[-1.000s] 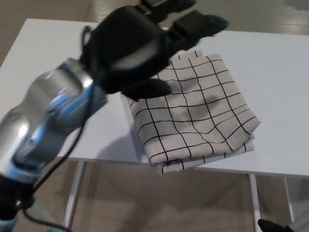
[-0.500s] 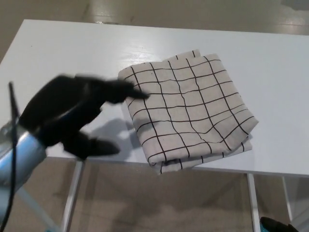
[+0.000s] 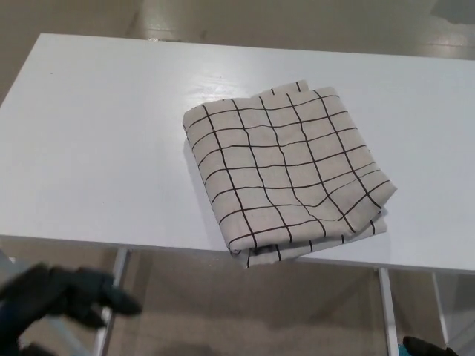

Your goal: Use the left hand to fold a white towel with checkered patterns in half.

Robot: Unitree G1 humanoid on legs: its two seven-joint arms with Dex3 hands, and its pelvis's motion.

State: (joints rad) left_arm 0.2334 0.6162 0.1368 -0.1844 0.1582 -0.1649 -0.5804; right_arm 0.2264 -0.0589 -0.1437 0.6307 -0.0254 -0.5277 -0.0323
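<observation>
The white towel with a black checked pattern [image 3: 286, 170] lies folded on the white table [image 3: 96, 133], right of the middle. Its layered edges show at the front corner, which reaches the table's front edge. My left hand [image 3: 56, 297] hangs low at the bottom left, below the front edge and well clear of the towel. It is blurred, open and holds nothing. Only a small dark sliver of my right hand [image 3: 423, 346] shows at the bottom right corner.
Metal table legs [image 3: 115, 297] stand under the front edge, one of them close to my left hand. Beige floor [image 3: 252, 311] shows below the table and beyond its far edge.
My left hand has left the towel, swinging from above its far left corner down and to the left, and now sits below the table's front edge. The towel stays folded where it was.
</observation>
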